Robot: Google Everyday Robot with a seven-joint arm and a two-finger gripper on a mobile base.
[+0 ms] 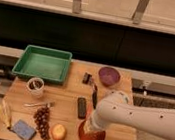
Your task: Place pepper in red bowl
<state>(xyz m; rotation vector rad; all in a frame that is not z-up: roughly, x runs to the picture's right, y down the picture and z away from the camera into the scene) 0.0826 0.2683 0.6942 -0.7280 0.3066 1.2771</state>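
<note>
Dark window panels and a pale ledge run behind a wooden table (69, 104), where a white robot arm (143, 120) reaches in from the right edge and bends down over the red bowl (91, 136). That bowl sits at the table's front edge, and everything else is placed around it. The gripper (90, 128) hangs directly over the bowl, hidden at the end of the arm's bulky white wrist; whether its claw is wide, narrow or clamped on anything cannot be told from this view. The pepper cannot be made out, either in the bowl or on the table.

Just left of the red bowl lies a round yellow-orange fruit (59, 132), and further left a bunch of dark grapes (42, 122). Beyond those, toward the front left corner, are a blue sponge (23, 130) and a banana (4, 114). A small dark rectangular object (81, 107) lies just behind the bowl to its left, with a fork (39, 104) farther left again. A white cup (35, 85) stands well behind and left of the bowl, near a green tray (44, 63) at the table's back left. A purple bowl (109, 76) sits straight behind the red bowl at the far edge, well apart from it, with a small dark item (86, 78) beside it.
</note>
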